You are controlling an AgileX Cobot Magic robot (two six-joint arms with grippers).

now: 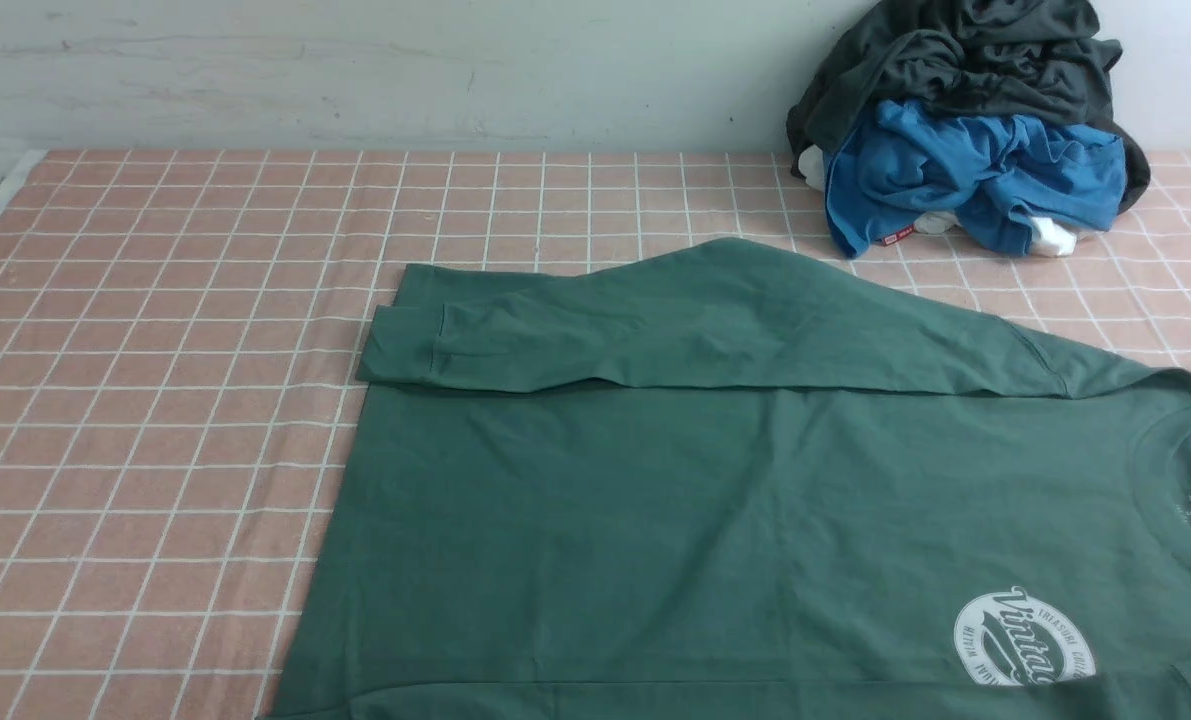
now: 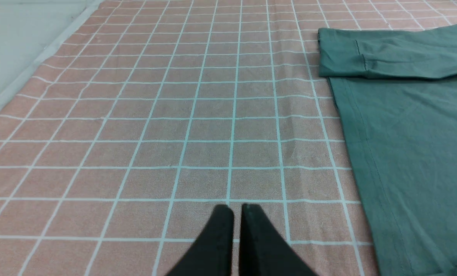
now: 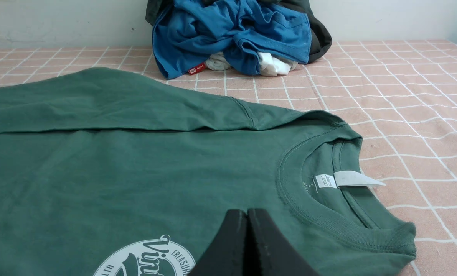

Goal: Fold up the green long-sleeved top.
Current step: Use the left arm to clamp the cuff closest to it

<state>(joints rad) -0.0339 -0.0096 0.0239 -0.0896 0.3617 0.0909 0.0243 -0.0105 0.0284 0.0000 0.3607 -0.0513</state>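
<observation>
The dark green cotton long-sleeved top is spread on the pink checked tabletop, with both sleeves laid across it. The left fingers and right fingers are clenched and empty. For the next fold, they probably must be opened and an edge pinched.

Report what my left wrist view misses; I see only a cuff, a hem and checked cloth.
Observer: The green long-sleeved top lies front-up, its round white logo showing.
Operator: Give me the neck end.
Observer: The collar points toward the robot's right, with a white label sticking out.
Operator: Name anything else out there.
Observer: At the far right, a dark garment is heaped on a blue garment.
</observation>
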